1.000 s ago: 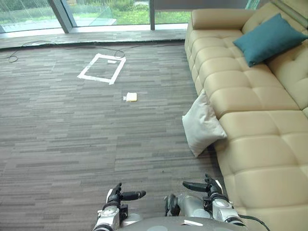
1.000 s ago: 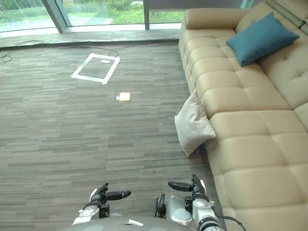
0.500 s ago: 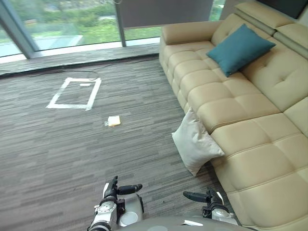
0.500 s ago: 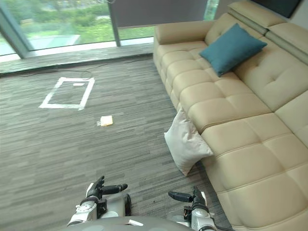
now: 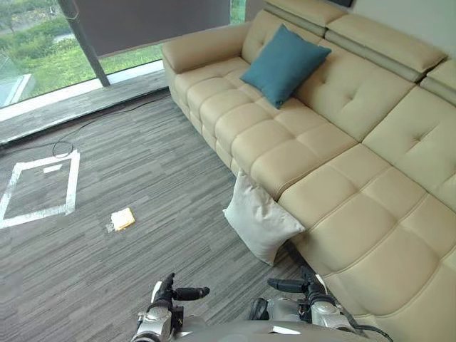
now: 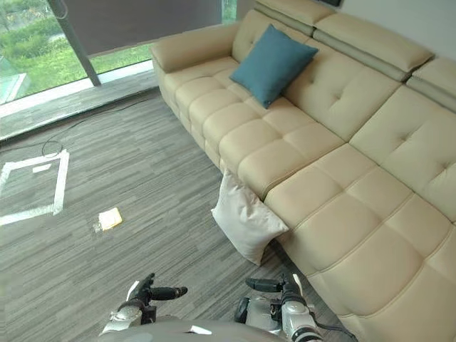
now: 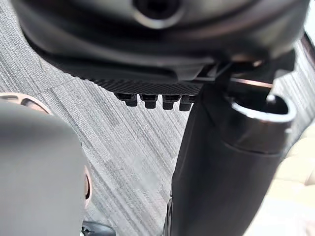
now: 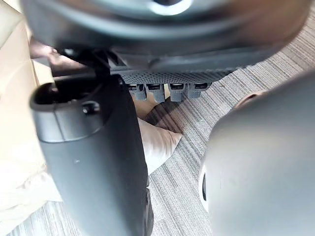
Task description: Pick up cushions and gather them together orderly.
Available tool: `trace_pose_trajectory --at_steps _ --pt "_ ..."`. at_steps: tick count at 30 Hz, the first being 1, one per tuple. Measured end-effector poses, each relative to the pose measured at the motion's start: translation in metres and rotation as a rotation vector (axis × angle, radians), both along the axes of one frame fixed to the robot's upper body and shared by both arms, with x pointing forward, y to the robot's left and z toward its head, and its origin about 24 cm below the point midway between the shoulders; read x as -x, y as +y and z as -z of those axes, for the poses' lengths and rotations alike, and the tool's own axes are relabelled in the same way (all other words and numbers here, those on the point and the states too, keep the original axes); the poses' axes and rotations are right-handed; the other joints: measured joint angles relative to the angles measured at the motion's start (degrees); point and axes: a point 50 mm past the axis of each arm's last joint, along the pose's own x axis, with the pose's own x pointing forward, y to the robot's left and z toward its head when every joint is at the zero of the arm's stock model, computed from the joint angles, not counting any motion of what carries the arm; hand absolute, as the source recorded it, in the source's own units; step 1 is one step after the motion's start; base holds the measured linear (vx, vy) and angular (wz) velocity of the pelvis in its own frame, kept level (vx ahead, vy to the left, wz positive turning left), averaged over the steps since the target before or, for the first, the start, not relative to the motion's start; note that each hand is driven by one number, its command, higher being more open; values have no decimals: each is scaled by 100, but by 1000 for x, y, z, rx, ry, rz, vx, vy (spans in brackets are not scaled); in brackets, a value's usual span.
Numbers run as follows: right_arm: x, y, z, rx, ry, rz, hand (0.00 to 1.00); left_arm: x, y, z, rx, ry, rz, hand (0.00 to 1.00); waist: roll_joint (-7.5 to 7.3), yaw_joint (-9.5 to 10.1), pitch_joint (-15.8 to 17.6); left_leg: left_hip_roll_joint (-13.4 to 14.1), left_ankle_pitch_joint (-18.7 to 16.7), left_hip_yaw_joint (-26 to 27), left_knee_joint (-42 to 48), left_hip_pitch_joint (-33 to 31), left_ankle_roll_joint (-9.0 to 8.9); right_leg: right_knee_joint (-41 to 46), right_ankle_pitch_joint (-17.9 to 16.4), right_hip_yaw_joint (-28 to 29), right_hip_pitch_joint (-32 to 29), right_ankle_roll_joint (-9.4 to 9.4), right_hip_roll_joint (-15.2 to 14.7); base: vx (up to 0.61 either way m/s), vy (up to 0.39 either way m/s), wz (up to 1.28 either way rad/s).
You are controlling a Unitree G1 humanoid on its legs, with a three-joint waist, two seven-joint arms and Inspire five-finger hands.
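Fingers (image 7: 150,100) of the left hand (image 5: 167,294) are lying straight and relaxed, with the thumb standing out to the side, and they are holding nothing. The right hand (image 5: 310,288) is showing the same: its fingers (image 8: 156,91) are stretched loosely and nothing is sitting between them and the thumb. Both hands are hanging low in front of the robot, above the grey striped carpet floor (image 5: 142,157), apart from any cushion.

Compared with a moment ago, the whole scene is sitting differently in the head views. The beige tufted leather sofa (image 5: 370,206) is now running diagonally and more of its backrest is showing. I am judging this as a turn of the camera, not a move of the things. The white square fabric cushion (image 5: 260,221) is leaning on the carpet against the front of the sofa, as before. The teal square fabric cushion (image 5: 283,64) is resting on the seat, tilted against the backrest, well apart from the white one. A white tape rectangle (image 5: 39,189) and a small yellow flat object (image 5: 122,218) are lying on the floor farther to the left.

For the task, this is meaning that no cushion is picked up yet. The robot is probably only turning itself toward the white cushion, the nearer one, ahead of the right hand.
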Motion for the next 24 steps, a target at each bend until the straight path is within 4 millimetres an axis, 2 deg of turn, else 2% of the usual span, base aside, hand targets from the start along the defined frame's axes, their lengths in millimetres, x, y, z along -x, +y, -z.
trace_pose_trajectory --at_steps 2,3,4,6,7,10,11,12,13,14,15,17,19,22,24 --pt "2 0 1 -6 5 16 100 -4 -2 -1 -1 -6 19 100 -75 -9 43 65 149 -138 244 -2 -76 -191 -28 -46 209 3 56 166 -200 14" --pt "4 2 1 -11 6 21 100 -7 -1 -2 -2 -19 19 100 -131 -10 81 202 154 -184 802 -184 -100 -286 -53 -68 344 13 84 164 -230 10" --pt "6 5 2 -18 2 26 100 -10 2 -4 -3 -33 2 100 -168 4 110 474 163 -245 1880 -559 -90 -434 -62 -56 552 4 166 104 -160 -2" --pt "7 6 2 -21 1 26 100 -12 6 -7 -12 -58 -22 100 -138 45 135 776 -136 -518 3100 -1104 -129 -519 -127 30 731 -11 292 110 -55 -31" --pt "10 4 2 -17 5 34 100 -16 5 -9 -7 -86 -49 100 -100 127 141 763 -397 -594 3317 -1323 -134 -512 -149 188 833 -14 327 106 68 -59" --pt "10 3 2 -18 5 47 100 -17 3 -10 -4 -102 -54 100 -111 157 147 470 -544 -815 2615 -1577 -43 -481 -172 511 835 39 310 88 136 -61" --pt "8 5 1 -20 1 50 100 -18 3 -10 -4 -108 -55 100 -146 161 162 263 -537 -1077 2109 -1657 -32 -381 -211 727 772 97 263 120 232 -104" --pt "7 7 1 -23 -2 53 100 -20 7 -11 -8 -107 -69 100 -202 183 196 -38 -495 -1616 1563 -1740 14 -251 -271 1019 745 199 172 86 211 -105" --pt "7 8 1 -23 -3 54 100 -20 8 -11 -8 -106 -84 100 -239 197 212 -158 -448 -1803 1373 -1760 37 -147 -322 1154 714 266 121 44 173 -92" --pt "7 8 1 -21 -3 56 100 -19 9 -11 -2 -108 -101 100 -257 221 222 -241 -297 -1962 1240 -1796 27 -45 -376 1293 682 336 70 36 252 -87" --pt "9 6 2 -17 2 59 100 -18 6 -10 6 -106 -118 100 -181 276 174 -361 200 -2079 1191 -1745 12 107 -464 1566 620 496 41 28 208 -75" --pt "13 9 3 -25 13 61 100 -18 10 -11 -3 -106 -127 100 -343 291 59 -455 63 -1839 1264 -1743 114 26 -442 1742 553 643 -98 151 285 -53" --pt "16 14 5 -39 20 61 100 -17 14 -10 -11 -99 -129 100 -431 323 -5 -492 -111 -1575 1400 -1742 222 -160 -357 1959 585 784 -160 203 266 -47" --pt "15 17 5 -48 18 58 100 -12 15 -8 -15 -74 -129 100 -483 326 -42 -625 -223 -1129 1199 -1366 363 14 -294 2226 535 893 -334 156 178 -63" --pt "14 16 4 -48 15 54 100 -9 13 -6 -11 -57 -123 100 -430 324 -59 -658 -248 -862 1031 -1086 405 457 -251 2218 343 956 -433 64 119 -70"
